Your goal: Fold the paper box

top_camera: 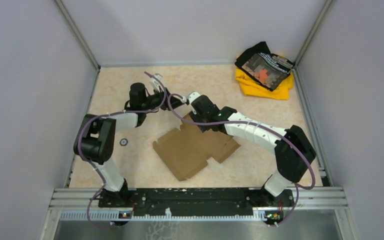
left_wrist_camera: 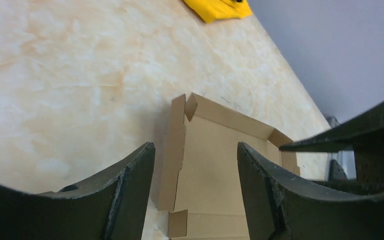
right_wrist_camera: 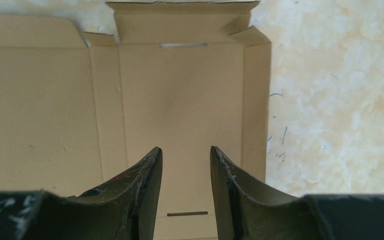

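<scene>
Cardboard: the paper box (top_camera: 195,147) lies unfolded, nearly flat, mid-tabletop (top_camera: 140,170); only small corner tabs at one end stand lifted. Left hand (left_wrist_camera: 195,150) spread wide and empty, aimed at that end. Right hand (right_wrist_camera: 185,150) parted, pinching nothing, over the centre panel. Step judged: first wall fold, not yet made. Next move calls for lifting a side flap along its crease while the other hand pins the base.
</scene>
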`<action>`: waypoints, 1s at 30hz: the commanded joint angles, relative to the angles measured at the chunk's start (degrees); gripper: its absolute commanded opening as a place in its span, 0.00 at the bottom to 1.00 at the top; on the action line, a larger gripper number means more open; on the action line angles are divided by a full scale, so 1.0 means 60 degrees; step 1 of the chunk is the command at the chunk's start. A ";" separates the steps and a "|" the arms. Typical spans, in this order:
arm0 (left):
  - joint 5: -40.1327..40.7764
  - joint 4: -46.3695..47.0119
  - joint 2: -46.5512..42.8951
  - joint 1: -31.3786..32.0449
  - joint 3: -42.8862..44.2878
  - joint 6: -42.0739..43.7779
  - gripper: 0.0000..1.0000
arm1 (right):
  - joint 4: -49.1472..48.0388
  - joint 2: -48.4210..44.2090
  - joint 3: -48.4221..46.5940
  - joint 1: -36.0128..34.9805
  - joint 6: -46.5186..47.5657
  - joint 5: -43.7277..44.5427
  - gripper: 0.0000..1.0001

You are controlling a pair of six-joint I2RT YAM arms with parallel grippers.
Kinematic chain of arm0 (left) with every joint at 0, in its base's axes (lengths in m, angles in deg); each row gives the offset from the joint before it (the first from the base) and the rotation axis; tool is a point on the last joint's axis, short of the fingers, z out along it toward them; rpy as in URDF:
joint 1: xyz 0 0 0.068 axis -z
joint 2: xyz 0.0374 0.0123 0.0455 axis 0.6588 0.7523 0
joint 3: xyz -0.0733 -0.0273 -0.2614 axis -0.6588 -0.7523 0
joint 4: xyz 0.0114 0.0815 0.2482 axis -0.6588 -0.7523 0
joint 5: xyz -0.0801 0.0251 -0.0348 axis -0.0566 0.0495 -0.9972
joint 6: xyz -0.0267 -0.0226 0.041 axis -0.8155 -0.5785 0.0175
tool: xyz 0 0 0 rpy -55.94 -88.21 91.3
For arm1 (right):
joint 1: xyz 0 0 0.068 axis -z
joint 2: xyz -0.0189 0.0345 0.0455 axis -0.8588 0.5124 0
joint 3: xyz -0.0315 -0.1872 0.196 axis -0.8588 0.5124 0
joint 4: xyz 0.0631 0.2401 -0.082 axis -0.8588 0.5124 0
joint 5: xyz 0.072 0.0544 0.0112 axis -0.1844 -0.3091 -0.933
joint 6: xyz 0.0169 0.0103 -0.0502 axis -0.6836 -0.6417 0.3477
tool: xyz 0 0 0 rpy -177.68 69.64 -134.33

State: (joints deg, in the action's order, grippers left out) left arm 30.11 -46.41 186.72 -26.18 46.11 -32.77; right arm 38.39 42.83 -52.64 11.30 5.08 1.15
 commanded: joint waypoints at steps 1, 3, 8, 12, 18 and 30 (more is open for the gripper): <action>0.1986 -0.3339 -0.1236 -0.0006 0.0522 0.1101 0.68 | -0.0235 0.0183 -0.0330 -0.0048 0.0538 -0.1091 0.41; 0.2603 -0.4034 -0.1683 -0.0057 0.0526 0.1152 0.67 | -0.0258 0.0414 -0.0542 -0.0048 0.0678 -0.1508 0.41; 0.3637 -0.5491 -0.2350 -0.0220 0.0427 0.0976 0.52 | -0.0460 0.1231 -0.1154 -0.0048 0.0705 -0.2225 0.41; 0.4054 -0.6194 -0.3151 -0.0292 0.0031 0.0722 0.29 | -0.0687 0.1625 -0.1468 -0.0062 0.0573 -0.2419 0.44; 0.4343 -0.7707 -0.4927 -0.0278 -0.0725 0.0133 0.46 | -0.0965 0.1487 -0.1164 -0.0037 0.0182 -0.2239 0.44; 0.5269 -1.0014 -0.7660 -0.0146 -0.1459 -0.0744 0.99 | -0.1459 0.0632 0.0732 0.0124 -0.0465 -0.4505 0.39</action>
State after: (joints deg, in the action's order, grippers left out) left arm 59.07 -101.73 143.56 -27.40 37.39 -34.76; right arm 32.36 49.74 -50.46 12.61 3.66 -20.66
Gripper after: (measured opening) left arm 0.987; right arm 0.389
